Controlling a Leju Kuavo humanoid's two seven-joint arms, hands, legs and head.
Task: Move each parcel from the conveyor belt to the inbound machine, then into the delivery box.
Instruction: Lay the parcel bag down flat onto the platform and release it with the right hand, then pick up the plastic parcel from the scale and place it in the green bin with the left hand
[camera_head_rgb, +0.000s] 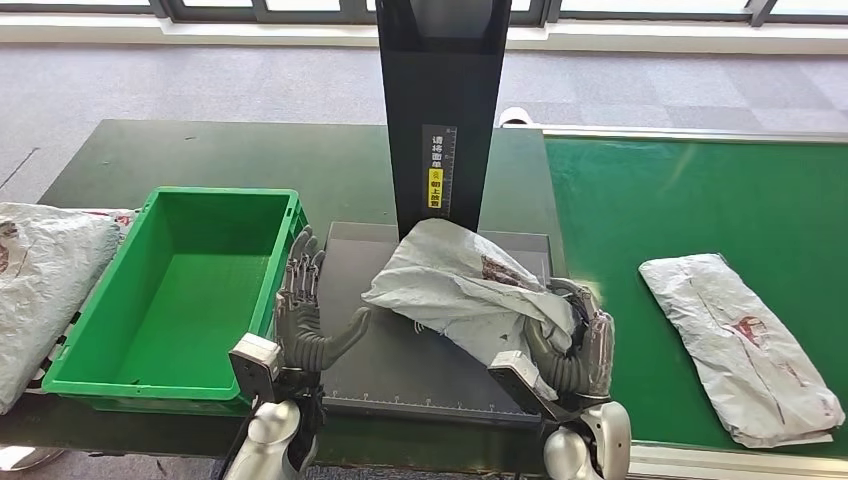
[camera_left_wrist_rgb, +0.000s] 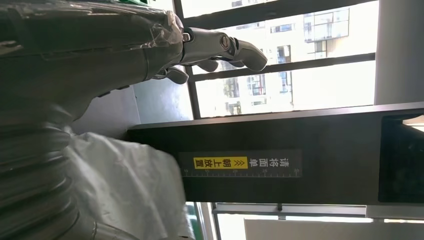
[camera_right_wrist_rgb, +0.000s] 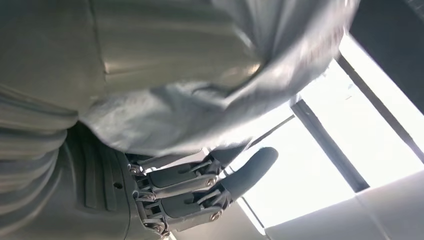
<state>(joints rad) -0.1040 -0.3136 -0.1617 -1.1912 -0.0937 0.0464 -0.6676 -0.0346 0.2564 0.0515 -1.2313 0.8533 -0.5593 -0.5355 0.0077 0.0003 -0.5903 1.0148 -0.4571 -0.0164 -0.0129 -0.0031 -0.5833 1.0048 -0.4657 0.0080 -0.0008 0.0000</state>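
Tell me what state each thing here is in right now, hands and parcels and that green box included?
Right hand: gripping the grey parcel, holding it over the black inbound machine's tray.
Left hand: open, holding nothing.
Green delivery box: empty.
Second parcel: lying flat on the green conveyor belt.
Parcel at far left: lying beside the box.

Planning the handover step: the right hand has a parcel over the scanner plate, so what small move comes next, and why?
Probably lay the parcel down on the plate and let go with the right hand. The right hand grips one end only, the rest droops over the plate, and the left hand waits open beside it, next to the green box.
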